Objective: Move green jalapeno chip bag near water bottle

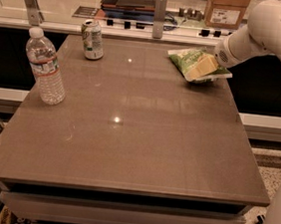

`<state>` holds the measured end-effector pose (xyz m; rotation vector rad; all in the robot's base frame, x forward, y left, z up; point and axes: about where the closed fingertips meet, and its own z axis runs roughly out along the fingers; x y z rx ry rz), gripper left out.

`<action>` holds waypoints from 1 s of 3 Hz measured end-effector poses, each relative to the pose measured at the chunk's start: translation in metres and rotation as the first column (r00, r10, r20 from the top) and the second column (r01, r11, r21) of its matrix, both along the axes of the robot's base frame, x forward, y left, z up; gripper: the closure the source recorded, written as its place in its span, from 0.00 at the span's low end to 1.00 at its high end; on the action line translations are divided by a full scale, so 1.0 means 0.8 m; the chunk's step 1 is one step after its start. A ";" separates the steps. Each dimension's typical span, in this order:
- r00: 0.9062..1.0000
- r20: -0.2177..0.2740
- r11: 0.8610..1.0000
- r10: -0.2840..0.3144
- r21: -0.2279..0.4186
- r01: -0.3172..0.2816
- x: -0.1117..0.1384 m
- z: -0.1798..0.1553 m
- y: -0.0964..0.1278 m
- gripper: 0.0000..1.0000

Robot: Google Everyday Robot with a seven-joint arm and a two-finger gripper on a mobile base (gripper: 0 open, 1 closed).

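Note:
The green jalapeno chip bag (pixel 190 60) lies at the far right of the table, its right end slightly raised. My gripper (pixel 203 68) reaches in from the right on a white arm and is open over the bag's right half, with one pale finger (pixel 200 66) lying over the top of it. The water bottle (pixel 46 68), clear with a white cap, stands upright near the table's left edge, far from the bag.
A green-and-white soda can (pixel 92 39) stands at the far left of the brown table (pixel 126 147). Behind the table runs a counter with a metal post (pixel 159 15) and a cardboard box (pixel 226 10).

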<state>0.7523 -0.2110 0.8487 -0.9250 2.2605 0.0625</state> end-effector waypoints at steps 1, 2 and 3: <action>1.000 0.004 1.000 -0.001 -0.003 0.001 0.006 -0.002 -0.001 0.00; 1.000 -0.001 1.000 0.001 -0.003 -0.001 0.006 -0.006 0.001 0.17; 1.000 -0.005 1.000 0.004 -0.003 -0.004 0.007 -0.010 0.003 0.41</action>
